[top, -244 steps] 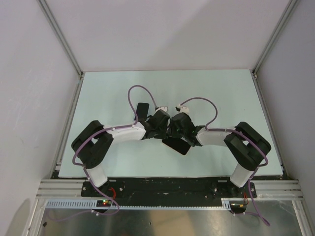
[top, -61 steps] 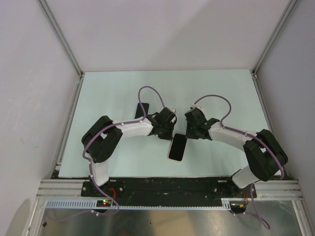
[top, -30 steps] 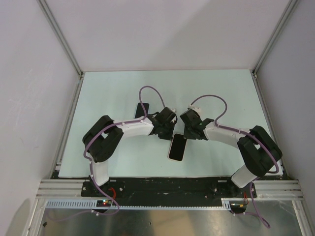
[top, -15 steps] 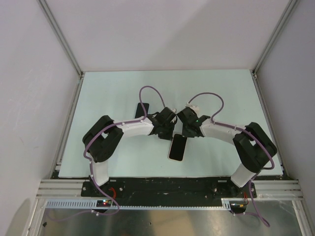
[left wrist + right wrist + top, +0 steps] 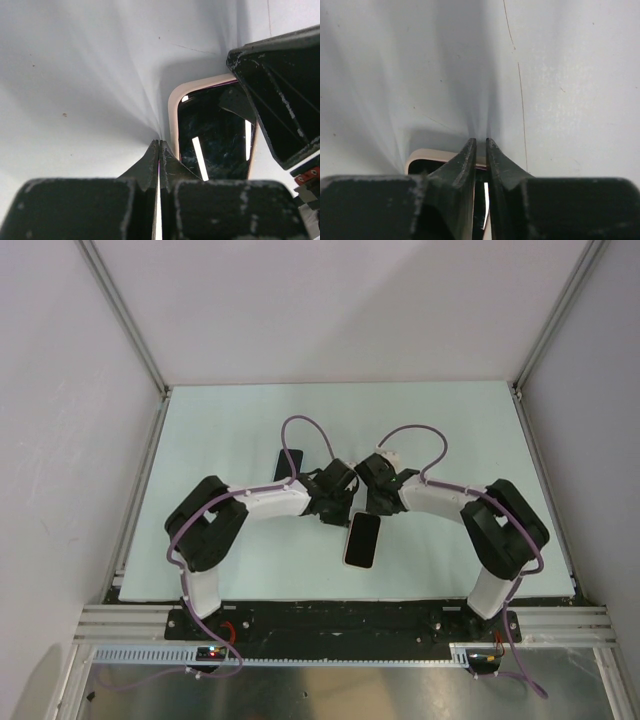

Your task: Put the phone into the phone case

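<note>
Phone [image 5: 362, 540] lies flat and face up on the pale green table [image 5: 220, 430], its glossy black glass ringed by the thin pale rim of the phone case, with its long axis running roughly from the arms' bases toward the back. At the phone's far end the two tools meet. The left gripper [image 5: 158, 147] has its fingers pressed together with nothing between them. Its tips are down at the table just beside the phone's far left corner, though whether they touch the rim is hard to tell. The right gripper [image 5: 481, 146] has its fingers drawn almost together, leaving only a thin slit, and it holds nothing. Its tips stand over the phone's far edge, the pale rim showing beneath them. From the left wrist, the right tool's black body overlaps the phone's right side. A matte black slab lies beyond the phone's far end and off to its left, well apart from it and partly hidden behind the left arm.
</note>
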Available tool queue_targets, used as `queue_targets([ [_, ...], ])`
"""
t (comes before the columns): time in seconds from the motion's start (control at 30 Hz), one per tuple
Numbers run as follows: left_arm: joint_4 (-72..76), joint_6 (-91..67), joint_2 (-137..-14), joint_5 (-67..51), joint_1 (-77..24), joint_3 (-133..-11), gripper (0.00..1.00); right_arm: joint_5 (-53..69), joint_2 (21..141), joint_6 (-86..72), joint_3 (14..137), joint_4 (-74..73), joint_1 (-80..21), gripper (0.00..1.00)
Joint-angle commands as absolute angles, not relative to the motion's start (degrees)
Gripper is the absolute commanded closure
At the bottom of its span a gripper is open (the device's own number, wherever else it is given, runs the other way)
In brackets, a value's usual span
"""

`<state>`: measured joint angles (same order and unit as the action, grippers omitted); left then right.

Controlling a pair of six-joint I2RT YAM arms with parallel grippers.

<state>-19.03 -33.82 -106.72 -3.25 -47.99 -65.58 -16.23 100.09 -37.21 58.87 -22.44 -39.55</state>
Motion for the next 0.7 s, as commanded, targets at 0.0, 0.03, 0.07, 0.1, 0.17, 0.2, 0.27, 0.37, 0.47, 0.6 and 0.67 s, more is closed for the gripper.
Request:
queue_targets([
  [0.0, -16.89, -32.52, -102.87, -2.91, -48.27, -65.89, 1.0, -17.29, 94.73, -35.61, 57.95, -26.49, -39.1, 0.77],
  [0.03, -16.88, -32.52, -102.81, -2.91, -48.26, -65.86, 1.0, -17.04, 93.37, -35.42, 57.81, -26.34, -38.45, 0.74],
  [0.07, -16.88, -32.52, -102.69, -2.9, -48.26, -65.84, 1.0, -16.25, 92.43, -35.33, 57.47, -26.09, -37.81, 0.7],
  [0.1, -16.88, -32.52, -102.67, -2.9, -48.25, -65.84, 1.0, -15.47, 91.26, -35.25, 57.08, -25.66, -37.01, 0.67],
  [0.17, -16.9, -32.52, -102.64, -2.94, -48.3, -65.79, 1.0, -13.78, 89.74, -35.13, 56.19, -25.16, -35.93, 0.64],
  [0.2, -16.93, -32.48, -102.69, -2.97, -48.27, -65.81, 1.0, -13.22, 89.3, -35.19, 55.74, -25.06, -35.67, 0.63],
  [0.27, -16.95, -32.46, -102.71, -3.03, -48.24, -65.87, 1.0, -11.79, 88.73, -35.58, 54.58, -24.59, -35.57, 0.62],
  [0.37, -16.93, -32.44, -102.82, -3.26, -48.32, -66.1, 1.0, -9.45, 87.74, -36.46, 51.72, -22.77, -35.48, 0.62],
  [0.47, -16.88, -32.43, -102.98, -3.44, -48.29, -66.4, 1.0, -7.05, 87.32, -36.89, 49.1, -20.63, -34.87, 0.61],
  [0.6, -16.88, -32.48, -103.01, -3.59, -48.3, -66.55, 1.0, -4.33, 87.49, -37.05, 47.12, -18.05, -34.26, 0.61],
  [0.67, -16.92, -32.44, -102.99, -3.49, -48.31, -66.49, 1.0, -3.72, 87.75, -37.12, 46.78, -17.5, -34.25, 0.61],
])
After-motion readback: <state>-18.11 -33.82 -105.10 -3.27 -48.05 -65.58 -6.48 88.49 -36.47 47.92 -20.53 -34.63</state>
